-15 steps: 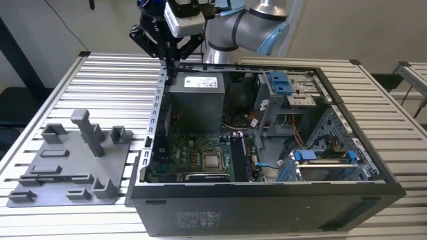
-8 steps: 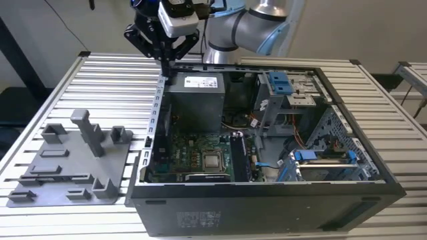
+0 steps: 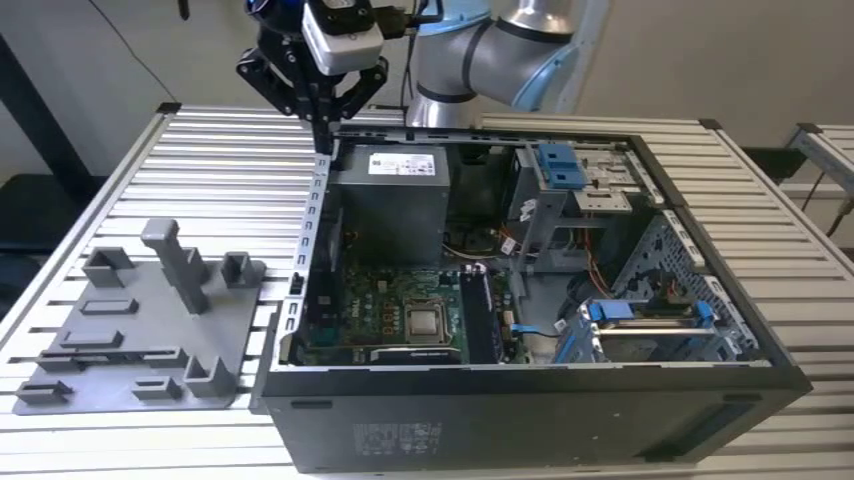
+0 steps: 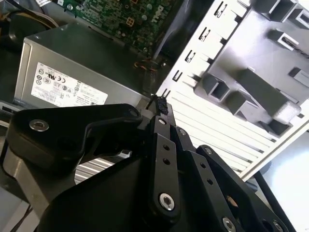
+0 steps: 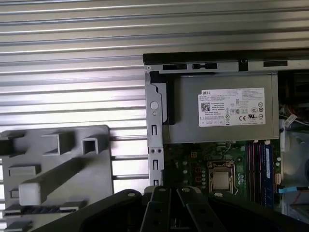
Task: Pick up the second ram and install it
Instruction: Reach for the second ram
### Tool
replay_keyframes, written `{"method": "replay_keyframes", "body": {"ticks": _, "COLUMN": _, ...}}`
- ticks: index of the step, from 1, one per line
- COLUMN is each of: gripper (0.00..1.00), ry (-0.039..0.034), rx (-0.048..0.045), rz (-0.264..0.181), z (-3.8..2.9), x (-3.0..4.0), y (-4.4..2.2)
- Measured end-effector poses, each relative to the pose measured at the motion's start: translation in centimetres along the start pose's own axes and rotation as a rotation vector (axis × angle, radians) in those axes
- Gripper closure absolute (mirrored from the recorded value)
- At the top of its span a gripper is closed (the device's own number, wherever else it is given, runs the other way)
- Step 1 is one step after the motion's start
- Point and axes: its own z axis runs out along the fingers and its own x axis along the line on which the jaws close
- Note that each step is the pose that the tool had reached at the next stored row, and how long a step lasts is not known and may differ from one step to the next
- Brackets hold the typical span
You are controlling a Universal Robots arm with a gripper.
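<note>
Table: a ribbed aluminium table is carrying everything, its slats running from left to right.
Fixture: on the exterior view's left, a flat grey plastic fixture plate with upright posts and pockets is lying on the slats, just beside the computer case.
Second ram: the second ram, a thin, long, dark stick, appears to be standing on edge in a long groove toward the near side of that plate. In the first wrist view it is showing as a narrow dark band. It is sitting well apart from the gripper, with nothing touching it.
Gripper: the black two-finger gripper is hanging over the far left corner of the case, just above its rim. Its fingertips are pinched together and are gripping nothing. In the second wrist view the tips are meeting over the case edge.
Arm: the silver robot arm with blue joint caps is reaching in from the far side.
Case: a black and grey open tower case is lying on its side.
Power supply: a grey metal power supply box with a white label is sitting in the far left part of the case.
Motherboard: a green motherboard is lying nearer, below that box.
Slots: the long black memory slots are running along its right side.
</note>
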Motion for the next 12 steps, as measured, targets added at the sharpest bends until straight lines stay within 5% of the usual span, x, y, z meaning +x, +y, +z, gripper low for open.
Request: {"method": "replay_keyframes", "body": {"ticks": 12, "gripper": 0.89, "ry": 0.0017, "rx": 0.0002, "rz": 0.001, "z": 0.04, "x": 0.33, "y": -0.02}}
